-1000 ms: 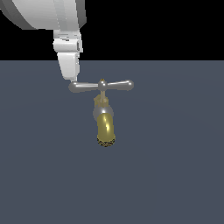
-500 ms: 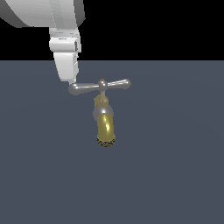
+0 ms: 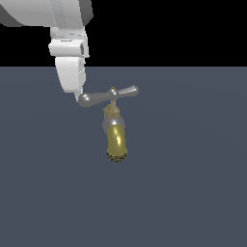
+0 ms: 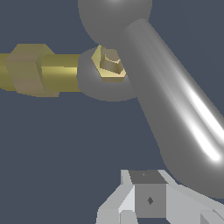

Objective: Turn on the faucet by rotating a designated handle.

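Observation:
The faucet (image 3: 116,141) stands on the dark floor, its gold spout pointing at the exterior camera and its grey body behind it. Its silver crossbar handle (image 3: 109,96) sits on top, slanted, with the arm on the exterior view's left lower in the picture than the other. My gripper (image 3: 78,95) hangs from above, shut, with its fingertips against the bulb on that lower arm. In the wrist view the handle's arm (image 4: 175,109) fills the picture beside the brass knob (image 4: 109,64) and the gold pipe at the faucet's back. My gripper (image 4: 148,200) sits just off the arm's bulb end, holding nothing.
A flat dark grey-blue floor (image 3: 193,193) spreads all round the faucet. My white arm (image 3: 48,12) comes in from the upper part of the exterior view's left. Nothing else shows.
My gripper has moved down a little, pushing the handle's left bulb. The crossbar has turned from level to slanted, left end lower and right end higher in the exterior view.

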`<state>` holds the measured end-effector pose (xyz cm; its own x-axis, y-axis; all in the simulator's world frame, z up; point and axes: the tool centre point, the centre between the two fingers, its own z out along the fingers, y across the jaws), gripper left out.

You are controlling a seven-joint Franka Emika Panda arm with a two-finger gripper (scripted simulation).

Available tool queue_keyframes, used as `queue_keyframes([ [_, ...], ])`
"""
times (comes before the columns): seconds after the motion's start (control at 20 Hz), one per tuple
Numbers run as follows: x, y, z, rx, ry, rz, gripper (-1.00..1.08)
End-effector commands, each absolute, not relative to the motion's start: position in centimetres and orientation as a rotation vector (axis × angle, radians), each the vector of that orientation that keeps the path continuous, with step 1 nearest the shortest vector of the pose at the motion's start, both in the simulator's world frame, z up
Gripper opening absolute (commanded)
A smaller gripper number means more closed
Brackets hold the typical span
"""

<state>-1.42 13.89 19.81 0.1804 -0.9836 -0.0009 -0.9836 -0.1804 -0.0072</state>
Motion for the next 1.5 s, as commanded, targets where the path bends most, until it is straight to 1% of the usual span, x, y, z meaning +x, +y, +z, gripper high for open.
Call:
queue_keyframes([
  [0.0, -2.7, 14.0, 19.8, -2.418, 2.006, 0.0, -1.0],
  [0.1, -3.0, 14.0, 19.8, -2.418, 2.006, 0.0, -1.0],
  [0.15, -2.5, 14.2, 19.9, -2.416, 2.0, -0.005, -1.0],
  [1.35, -8.8, 7.1, 19.8, -2.417, 2.006, 0.0, -1.0],
  [1.4, -8.8, 7.1, 19.8, -2.417, 2.006, 0.0, -1.0],
  [1.45, -8.6, 8.7, 19.9, -2.439, 1.973, -0.003, -1.0],
])
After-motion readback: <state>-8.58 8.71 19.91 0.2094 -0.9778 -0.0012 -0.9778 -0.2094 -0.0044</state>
